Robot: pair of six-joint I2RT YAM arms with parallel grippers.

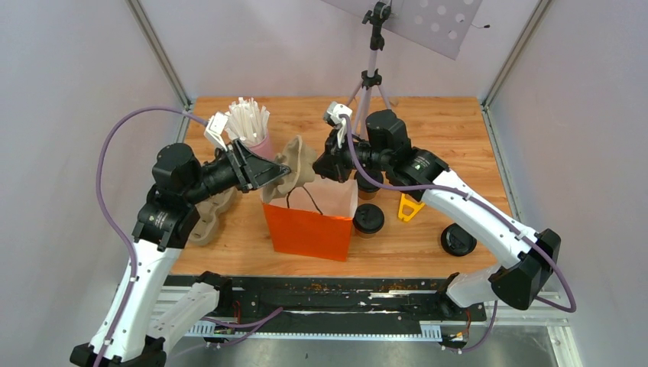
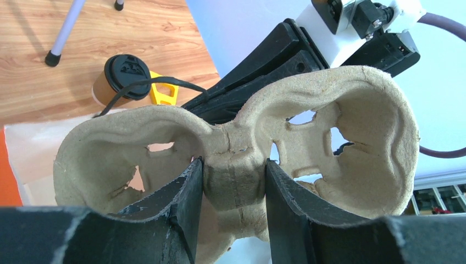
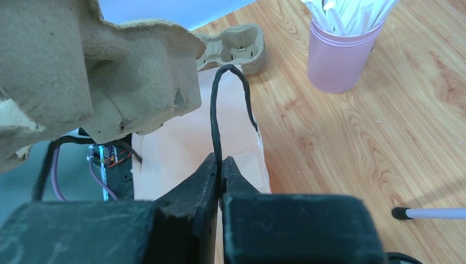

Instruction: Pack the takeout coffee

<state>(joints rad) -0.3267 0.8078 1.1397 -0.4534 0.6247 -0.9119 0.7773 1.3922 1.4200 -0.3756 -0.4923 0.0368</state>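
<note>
A kraft-brown coffee cup with a black lid (image 1: 369,219) stands on the table right of the orange paper bag (image 1: 309,229); it also shows in the left wrist view (image 2: 122,77). My left gripper (image 1: 280,173) is shut on the middle ridge of a grey-brown pulp cup tray (image 2: 236,137) and holds it tilted above the bag's open mouth (image 2: 233,184). My right gripper (image 1: 326,166) is shut on the bag's black cord handle (image 3: 215,115), with the jaws pinching the cord (image 3: 221,165). The tray (image 3: 110,71) hangs just left of that handle.
A pink cup of white sticks (image 1: 251,130) stands at the back left. A second pulp tray (image 1: 210,218) lies under my left arm. A yellow plastic piece (image 1: 409,207), another black-lidded cup (image 1: 458,240) and a tripod (image 1: 371,76) are to the right and behind.
</note>
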